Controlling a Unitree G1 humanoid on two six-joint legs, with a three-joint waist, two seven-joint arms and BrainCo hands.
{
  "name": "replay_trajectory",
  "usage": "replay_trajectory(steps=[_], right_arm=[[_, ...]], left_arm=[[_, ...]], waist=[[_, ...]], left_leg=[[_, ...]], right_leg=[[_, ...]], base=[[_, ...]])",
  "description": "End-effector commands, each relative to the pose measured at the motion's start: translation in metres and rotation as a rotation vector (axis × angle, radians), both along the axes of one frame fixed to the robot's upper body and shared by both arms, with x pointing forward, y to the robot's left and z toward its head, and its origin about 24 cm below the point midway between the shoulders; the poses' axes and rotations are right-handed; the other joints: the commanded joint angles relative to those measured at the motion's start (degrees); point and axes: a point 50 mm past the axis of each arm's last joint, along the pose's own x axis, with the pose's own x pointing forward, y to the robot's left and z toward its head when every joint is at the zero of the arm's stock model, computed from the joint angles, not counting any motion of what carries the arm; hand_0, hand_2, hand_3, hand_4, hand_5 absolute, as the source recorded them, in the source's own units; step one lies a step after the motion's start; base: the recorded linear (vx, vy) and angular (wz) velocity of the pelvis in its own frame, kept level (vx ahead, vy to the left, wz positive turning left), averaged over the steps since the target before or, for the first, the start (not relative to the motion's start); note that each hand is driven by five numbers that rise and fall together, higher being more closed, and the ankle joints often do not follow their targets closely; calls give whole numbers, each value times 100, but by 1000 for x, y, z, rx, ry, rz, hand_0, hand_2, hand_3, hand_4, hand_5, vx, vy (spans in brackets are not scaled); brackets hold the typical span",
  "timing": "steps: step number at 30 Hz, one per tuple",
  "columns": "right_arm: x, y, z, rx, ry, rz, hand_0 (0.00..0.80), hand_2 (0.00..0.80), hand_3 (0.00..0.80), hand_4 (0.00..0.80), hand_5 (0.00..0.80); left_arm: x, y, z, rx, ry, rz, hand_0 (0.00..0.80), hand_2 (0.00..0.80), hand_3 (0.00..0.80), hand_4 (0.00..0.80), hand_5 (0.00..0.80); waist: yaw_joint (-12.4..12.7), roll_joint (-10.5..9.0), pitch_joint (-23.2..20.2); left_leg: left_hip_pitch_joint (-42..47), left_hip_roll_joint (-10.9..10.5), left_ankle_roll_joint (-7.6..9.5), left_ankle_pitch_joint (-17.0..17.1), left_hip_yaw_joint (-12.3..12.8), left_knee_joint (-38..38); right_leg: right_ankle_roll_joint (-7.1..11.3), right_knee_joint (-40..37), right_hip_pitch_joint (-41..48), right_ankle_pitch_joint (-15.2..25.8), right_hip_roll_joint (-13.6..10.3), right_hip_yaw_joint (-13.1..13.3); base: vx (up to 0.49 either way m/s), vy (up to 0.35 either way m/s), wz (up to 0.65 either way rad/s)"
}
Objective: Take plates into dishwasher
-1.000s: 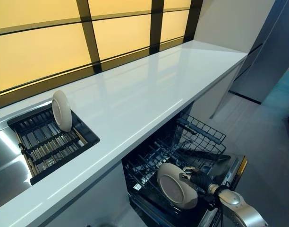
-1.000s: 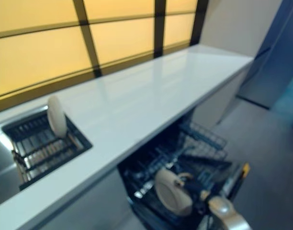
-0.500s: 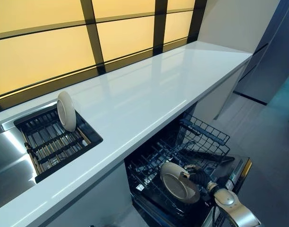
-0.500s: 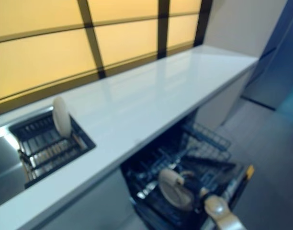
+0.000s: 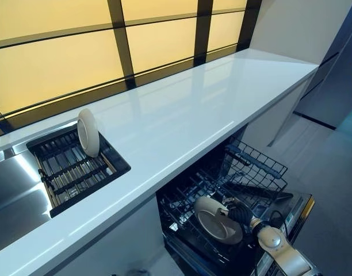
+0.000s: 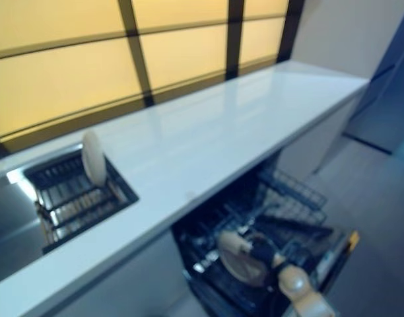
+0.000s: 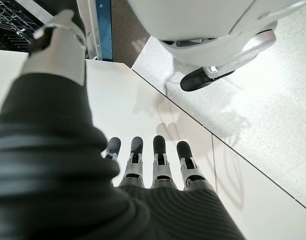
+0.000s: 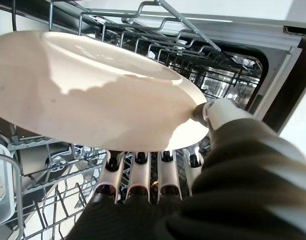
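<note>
Two plates are in view. One cream plate (image 5: 217, 219) is held by the right hand (image 5: 240, 215) over the pulled-out lower rack (image 5: 222, 190) of the open dishwasher (image 5: 291, 221), tilted, with its underside facing up and toward the camera in the eye views. In the right wrist view the fingers (image 8: 138, 177) run against the plate's hollow side while the thumb (image 8: 218, 112) presses on its rim, so the hand is gripping the plate. I cannot tell whether the plate already touches the rack's wires or hangs just above them. The rack is a dark wire basket with rows of upright prongs; a long dark piece lies across its far part, and I cannot tell what it is. Apart from the held plate, no other dish shows clearly in it.

The other plate (image 5: 88, 133) stands upright on edge in a dark drying rack (image 5: 78, 172) set into the sink (image 5: 15, 190) at the left end of the white worktop (image 5: 193, 109). It is at the rack's far end and is the only thing in that rack. The worktop runs from the sink toward the far right corner, over the dishwasher, and is backed by yellow glowing panels (image 5: 61, 63) with dark frames.

The left hand (image 7: 153, 165) shows only in its own wrist view, hanging down over the pale floor (image 7: 273, 120) with its fingers straight and holding nothing.
</note>
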Motion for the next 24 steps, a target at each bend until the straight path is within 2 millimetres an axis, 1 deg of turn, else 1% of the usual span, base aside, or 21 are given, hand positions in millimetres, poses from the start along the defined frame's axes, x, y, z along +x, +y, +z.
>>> replay_trajectory(steps=[1,11,12,21,24], right_arm=[[23,14,32,-41,-173,65,800,800,800,800,800],[29,29,16,-71,-120,63,800,800,800,800,800],[30,31,12,-69,-108,48,800,800,800,800,800],[40,37,3,-95,-101,-16,800,800,800,800,800],[43,42,-1,-111,-98,-31,800,800,800,800,800]], left_arm=[[26,-2,8,30,-54,-95,0,0,0,0,0],[37,-8,11,31,-64,-127,0,0,0,0,0],[38,-10,11,29,-65,-136,0,0,0,0,0],[40,-14,11,24,-60,-166,0,0,0,0,0],[42,-17,11,20,-66,-177,0,0,0,0,0]], waist=[[79,-241,31],[150,-224,132],[176,-211,151],[238,-173,200],[272,-154,238]], left_leg=[[-584,-22,-40,261,-261,277],[-657,-80,-24,267,-340,290],[-679,-89,-22,273,-352,304],[-717,-129,-5,275,-400,345],[-743,-143,2,275,-425,380]], right_leg=[[88,564,-305,-23,-225,151],[96,571,-393,29,-252,122],[92,580,-401,33,-258,117],[74,617,-428,47,-287,69],[54,647,-449,50,-303,52]], base=[[0,0,0],[-9,0,6],[0,0,0],[11,5,3],[0,0,0]])
